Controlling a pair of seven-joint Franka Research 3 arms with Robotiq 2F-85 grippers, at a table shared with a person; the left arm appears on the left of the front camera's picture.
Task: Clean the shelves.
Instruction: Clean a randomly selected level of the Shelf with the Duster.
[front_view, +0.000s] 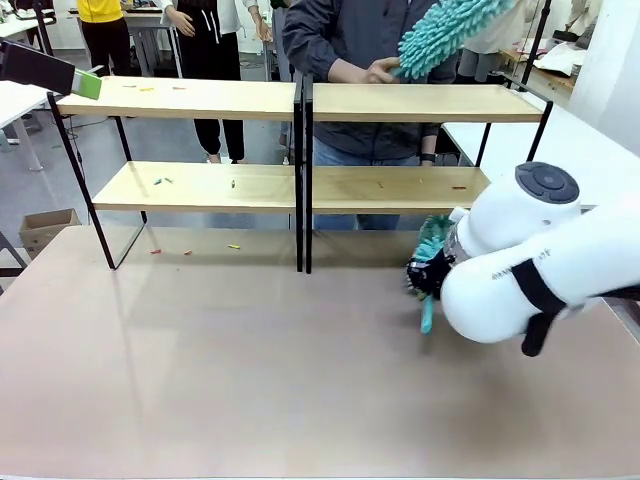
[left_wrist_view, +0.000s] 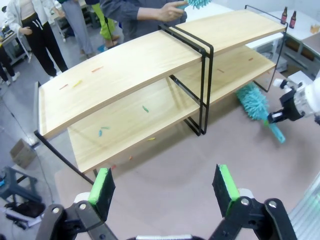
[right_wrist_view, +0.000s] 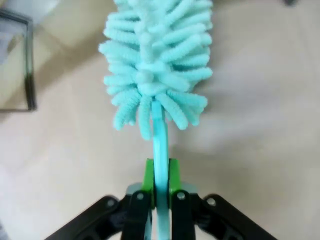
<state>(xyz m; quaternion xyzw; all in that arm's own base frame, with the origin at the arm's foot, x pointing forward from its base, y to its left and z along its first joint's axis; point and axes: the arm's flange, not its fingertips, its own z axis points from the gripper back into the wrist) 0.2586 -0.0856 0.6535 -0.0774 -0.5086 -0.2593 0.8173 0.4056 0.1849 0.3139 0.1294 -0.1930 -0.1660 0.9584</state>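
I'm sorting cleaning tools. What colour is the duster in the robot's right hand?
The duster is pale turquoise, head and handle alike; best seen in the right wrist view.

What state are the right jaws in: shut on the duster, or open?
Shut on the duster: the green pads press both sides of its teal handle.

Teal duster (right_wrist_view: 155, 75), light wood shelves (front_view: 200, 98), black frames (front_view: 302, 180), green pincer pads (left_wrist_view: 226, 182)
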